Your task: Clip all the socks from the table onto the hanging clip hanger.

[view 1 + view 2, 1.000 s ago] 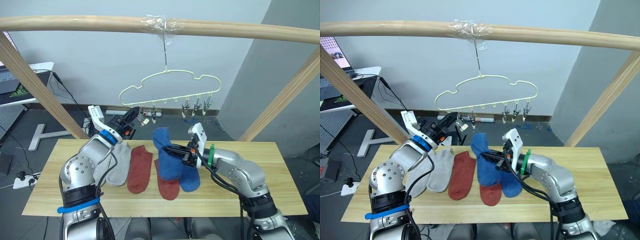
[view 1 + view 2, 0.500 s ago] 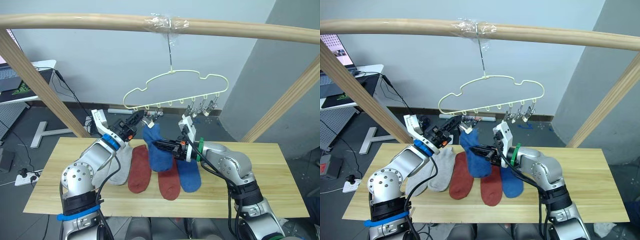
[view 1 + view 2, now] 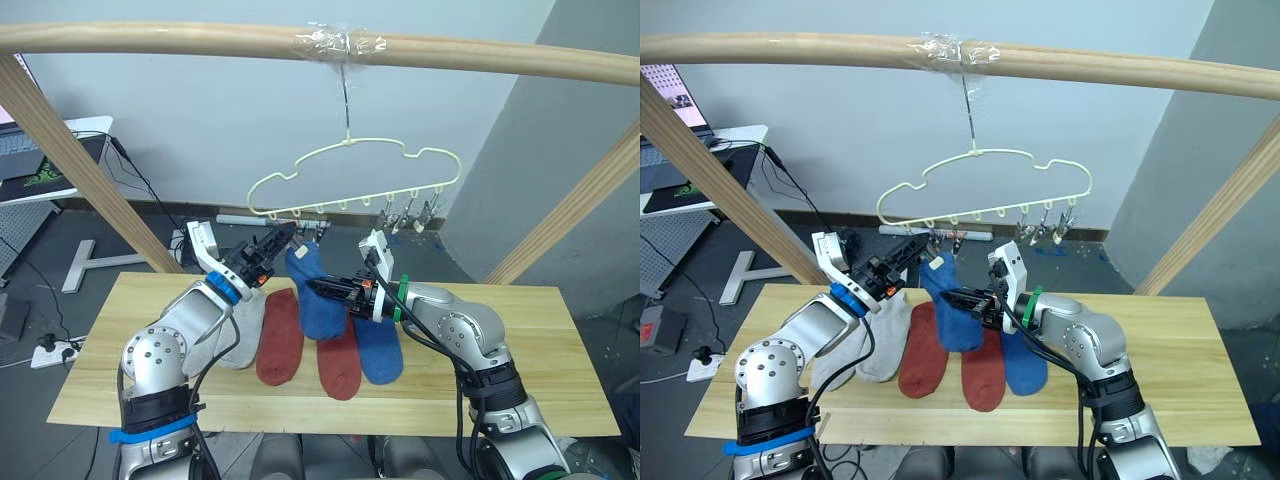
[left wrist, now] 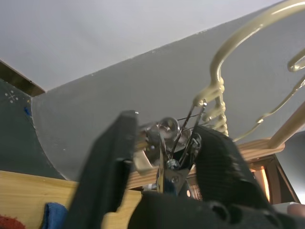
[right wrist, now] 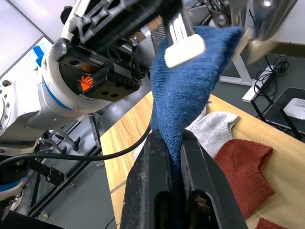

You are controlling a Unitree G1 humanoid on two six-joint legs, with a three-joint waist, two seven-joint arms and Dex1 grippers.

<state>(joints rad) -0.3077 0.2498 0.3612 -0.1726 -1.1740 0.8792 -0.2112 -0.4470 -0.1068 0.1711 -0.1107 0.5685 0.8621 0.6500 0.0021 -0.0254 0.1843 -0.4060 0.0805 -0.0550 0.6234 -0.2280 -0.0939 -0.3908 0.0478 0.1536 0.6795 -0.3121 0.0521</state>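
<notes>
Pinching blue sock (image 3: 318,290) in right hand (image 3: 318,288), left hand (image 3: 281,240) releasing hanger clip (image 4: 167,157).

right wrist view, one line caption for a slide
Right claw lifts a blue sock toward the left claw.

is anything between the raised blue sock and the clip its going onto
Nothing visible. The right gripper holds the blue ankle sock up just below the small grey metal clip, which the left gripper is releasing on the pale yellow wire hanger.
</notes>
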